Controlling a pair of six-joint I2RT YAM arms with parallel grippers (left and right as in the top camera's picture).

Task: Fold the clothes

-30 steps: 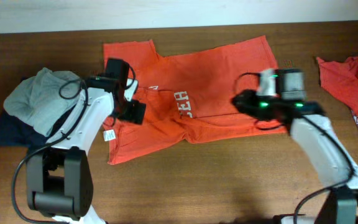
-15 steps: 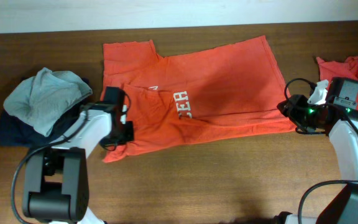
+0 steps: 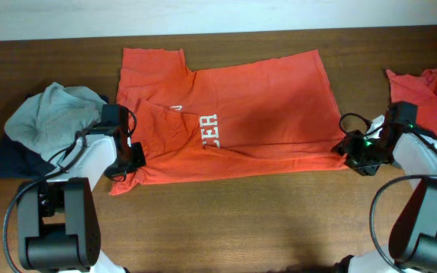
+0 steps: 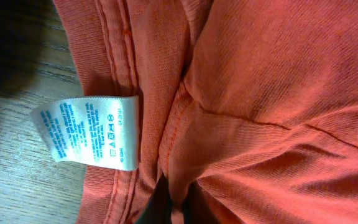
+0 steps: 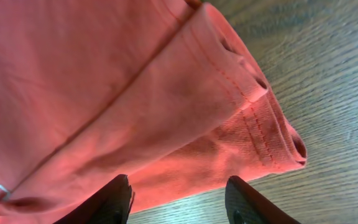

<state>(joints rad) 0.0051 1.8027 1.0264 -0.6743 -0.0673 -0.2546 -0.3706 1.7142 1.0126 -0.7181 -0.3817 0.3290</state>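
The orange shirt (image 3: 264, 106) lies spread out on the tabletop (image 3: 241, 220), with the left pincer (image 3: 133, 155) pinching its left edge near the white tag (image 4: 89, 130), the right pincer (image 3: 353, 152) spread around its lower right corner, and bare wood along the front.

Too small to read: print on the care label (image 4: 86, 132) up-left of the left gripper (image 4: 166, 208), itself nearly buried in T-shirt (image 4: 260, 93) folds. Cut off by the overhead edge beyond the right gripper (image 3: 353, 155): second T-shirt (image 3: 431, 87). Partly folded under: white lettering (image 3: 209, 130).
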